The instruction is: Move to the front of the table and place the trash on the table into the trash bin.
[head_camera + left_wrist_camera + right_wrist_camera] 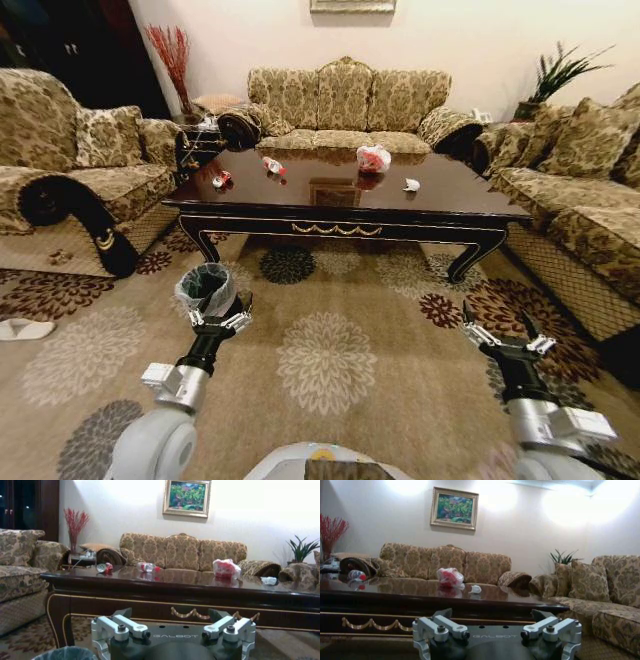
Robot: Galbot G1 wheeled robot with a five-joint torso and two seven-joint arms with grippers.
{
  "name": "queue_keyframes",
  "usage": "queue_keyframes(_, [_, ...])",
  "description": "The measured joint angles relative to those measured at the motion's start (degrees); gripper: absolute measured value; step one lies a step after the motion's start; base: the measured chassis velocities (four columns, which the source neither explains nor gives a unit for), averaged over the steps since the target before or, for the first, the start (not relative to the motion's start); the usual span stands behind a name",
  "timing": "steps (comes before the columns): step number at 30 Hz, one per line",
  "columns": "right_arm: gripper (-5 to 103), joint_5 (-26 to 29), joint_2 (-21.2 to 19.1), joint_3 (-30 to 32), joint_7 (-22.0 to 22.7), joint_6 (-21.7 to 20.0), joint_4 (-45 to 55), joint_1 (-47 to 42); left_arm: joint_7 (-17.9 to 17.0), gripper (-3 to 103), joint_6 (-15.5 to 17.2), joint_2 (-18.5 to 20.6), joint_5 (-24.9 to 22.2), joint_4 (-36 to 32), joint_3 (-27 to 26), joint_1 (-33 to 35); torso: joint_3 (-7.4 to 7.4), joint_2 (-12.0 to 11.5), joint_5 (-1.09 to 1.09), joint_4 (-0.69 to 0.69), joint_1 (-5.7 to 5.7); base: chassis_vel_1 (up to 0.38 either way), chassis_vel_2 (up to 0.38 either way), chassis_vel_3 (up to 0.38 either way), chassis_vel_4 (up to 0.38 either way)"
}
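On the shiny brown desk lie four bits of trash: a red-and-silver can, a clear bottle, a red-and-white bag bundle and a white paper scrap. Gold flowery sofas stand around it on a patterned carpet. The black trash bin sits on the carpet, beyond the left claw, which hides part of its rim. The right claw hangs low over the carpet. Both claws have their fingers apart and hold nothing. A painting hangs above.
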Motion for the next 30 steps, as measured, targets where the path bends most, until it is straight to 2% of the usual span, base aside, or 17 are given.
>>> queue_keyframes(24, [100, -3.90, 0.81, -1.10, -0.87, 0.27, 0.19, 0.07, 0.38, 100, 0.10, 0.11, -0.70, -0.61, -0.50, 0.58, 0.00, 0.00, 0.00, 0.00, 0.00, 0.000, 0.000, 0.000, 0.000])
queue_keyframes(30, [100, -4.00, 0.89, -1.04, -0.78, 0.61, 0.15, -0.39, 0.56, 100, 0.05, 0.01, -0.62, -0.61, -0.39, 0.54, 0.00, 0.00, 0.01, 0.00, 0.00, 0.100, 0.099, -0.097, -0.099])
